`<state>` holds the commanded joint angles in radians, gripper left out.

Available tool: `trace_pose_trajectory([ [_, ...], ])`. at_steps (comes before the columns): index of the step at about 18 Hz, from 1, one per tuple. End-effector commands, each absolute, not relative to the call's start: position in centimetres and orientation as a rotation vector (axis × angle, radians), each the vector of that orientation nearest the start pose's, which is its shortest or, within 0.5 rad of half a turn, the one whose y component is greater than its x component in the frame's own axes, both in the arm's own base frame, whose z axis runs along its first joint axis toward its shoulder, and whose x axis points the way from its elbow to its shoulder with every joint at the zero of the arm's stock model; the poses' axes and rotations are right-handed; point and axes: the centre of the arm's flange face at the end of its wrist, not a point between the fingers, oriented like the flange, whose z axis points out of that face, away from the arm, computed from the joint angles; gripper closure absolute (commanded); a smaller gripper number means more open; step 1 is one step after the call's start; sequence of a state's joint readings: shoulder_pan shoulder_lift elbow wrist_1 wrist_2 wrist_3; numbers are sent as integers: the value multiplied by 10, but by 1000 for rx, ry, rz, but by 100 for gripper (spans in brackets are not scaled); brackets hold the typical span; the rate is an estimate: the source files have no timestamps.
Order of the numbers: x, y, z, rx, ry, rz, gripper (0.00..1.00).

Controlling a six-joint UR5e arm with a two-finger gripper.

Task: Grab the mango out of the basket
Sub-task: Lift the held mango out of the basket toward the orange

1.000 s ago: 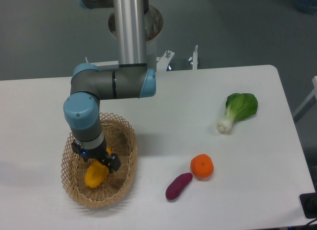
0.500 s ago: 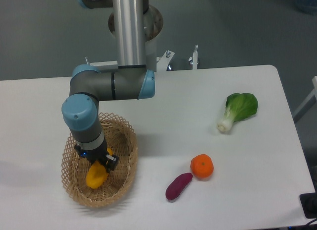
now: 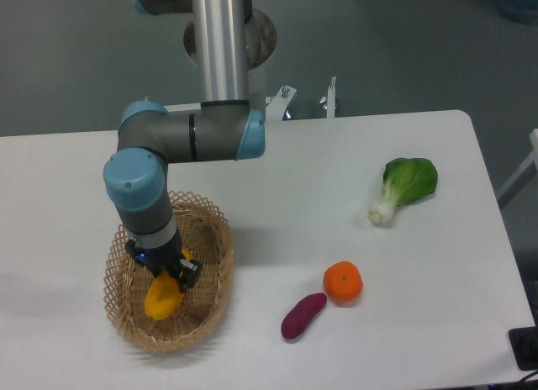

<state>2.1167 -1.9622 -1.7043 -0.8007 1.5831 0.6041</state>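
We see a white desk (image 3: 277, 205) that carries everything, with the robot arm (image 3: 181, 139) reaching down from its grey column at the far edge toward the near left side. There the tan wicker basket (image 3: 217, 239) sits, its lattice rim open all round. To the right, well apart from the basket, a green leafy vegetable with a white stem (image 3: 404, 187) lies near the far right of the desk. Closer to us, a purple sweet potato (image 3: 303, 314) lies just beside a round orange tangerine (image 3: 343, 282); we cannot tell whether the two touch. Inside the basket we find the mango (image 3: 162, 297), yellow-orange, over the basket floor. The pincer (image 3: 165, 271) points straight down and is clamped on the mango's upper end, its dark fingers either side of the fruit.
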Motion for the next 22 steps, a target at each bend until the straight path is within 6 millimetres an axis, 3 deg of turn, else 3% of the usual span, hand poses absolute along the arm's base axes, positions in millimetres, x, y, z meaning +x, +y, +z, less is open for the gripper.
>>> trace_pose_trajectory([
  [4, -259, 570, 320, -2897, 151, 239, 52],
  [13, -378, 474, 346, -2946, 295, 203, 52],
  [17, -416, 441, 346, -2949, 378, 227, 51],
  [22, -441, 418, 347, -2945, 443, 244, 51],
])
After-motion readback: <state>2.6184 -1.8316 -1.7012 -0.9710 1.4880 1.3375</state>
